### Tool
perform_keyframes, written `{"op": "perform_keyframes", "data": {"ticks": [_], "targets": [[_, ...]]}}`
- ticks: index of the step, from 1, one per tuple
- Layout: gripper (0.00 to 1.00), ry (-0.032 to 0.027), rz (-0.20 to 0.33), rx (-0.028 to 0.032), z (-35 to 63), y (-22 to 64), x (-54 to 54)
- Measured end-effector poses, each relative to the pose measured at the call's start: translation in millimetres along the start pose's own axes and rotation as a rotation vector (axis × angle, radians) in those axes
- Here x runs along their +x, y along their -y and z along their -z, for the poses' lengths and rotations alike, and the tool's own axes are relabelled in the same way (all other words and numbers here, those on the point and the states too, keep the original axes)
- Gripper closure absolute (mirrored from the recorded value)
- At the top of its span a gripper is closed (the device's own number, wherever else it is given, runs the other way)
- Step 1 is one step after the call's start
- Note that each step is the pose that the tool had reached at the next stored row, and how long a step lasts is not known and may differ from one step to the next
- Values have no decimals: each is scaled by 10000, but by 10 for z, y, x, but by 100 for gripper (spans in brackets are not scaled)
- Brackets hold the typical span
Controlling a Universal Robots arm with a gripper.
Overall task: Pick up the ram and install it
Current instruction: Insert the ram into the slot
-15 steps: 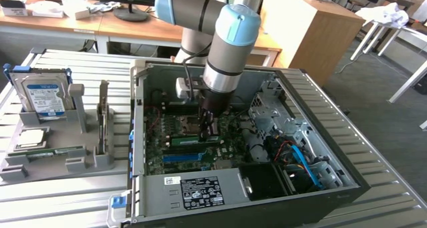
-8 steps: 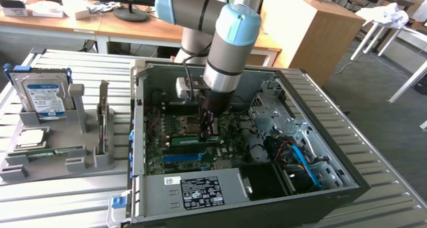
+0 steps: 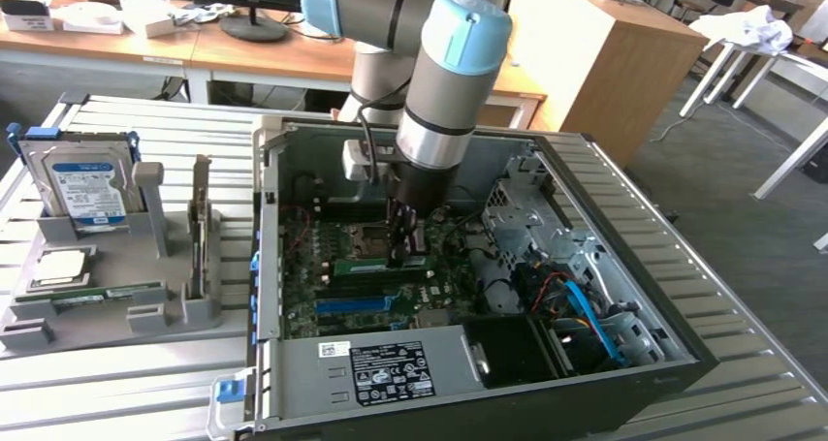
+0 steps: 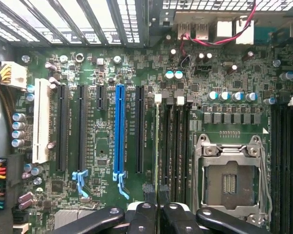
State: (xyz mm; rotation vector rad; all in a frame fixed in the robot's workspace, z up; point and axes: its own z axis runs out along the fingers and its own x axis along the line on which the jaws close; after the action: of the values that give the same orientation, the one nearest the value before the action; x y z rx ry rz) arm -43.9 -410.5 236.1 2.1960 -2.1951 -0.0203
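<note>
Slatted metal table (image 3: 116,121) carries an open computer case (image 3: 685,354) lying on its side, with a grey holder rack (image 3: 116,315) just beside it on the exterior view's left. Robot arm (image 3: 440,92) reaches down into the case, over the green motherboard (image 4: 107,63). Gripper (image 4: 159,215) is closed on the ram (image 3: 365,264), which stands on edge alongside the dark memory slots (image 4: 178,146), between the expansion slots and the CPU socket (image 4: 229,180); whether it is seated cannot be confirmed.
</note>
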Motion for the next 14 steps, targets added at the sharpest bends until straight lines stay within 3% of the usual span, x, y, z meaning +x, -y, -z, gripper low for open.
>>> {"op": "perform_keyframes", "data": {"ticks": [4, 7, 8, 9, 10, 14], "targets": [[87, 58, -2, 2, -2, -62, 0], [87, 66, 1, -12, -4, -62, 0], [87, 65, 2, -118, -7, -63, 0], [87, 62, 4, -267, -10, -63, 1], [87, 61, 4, -325, -10, -63, 0], [87, 62, 4, -326, -11, -65, 0]]}}
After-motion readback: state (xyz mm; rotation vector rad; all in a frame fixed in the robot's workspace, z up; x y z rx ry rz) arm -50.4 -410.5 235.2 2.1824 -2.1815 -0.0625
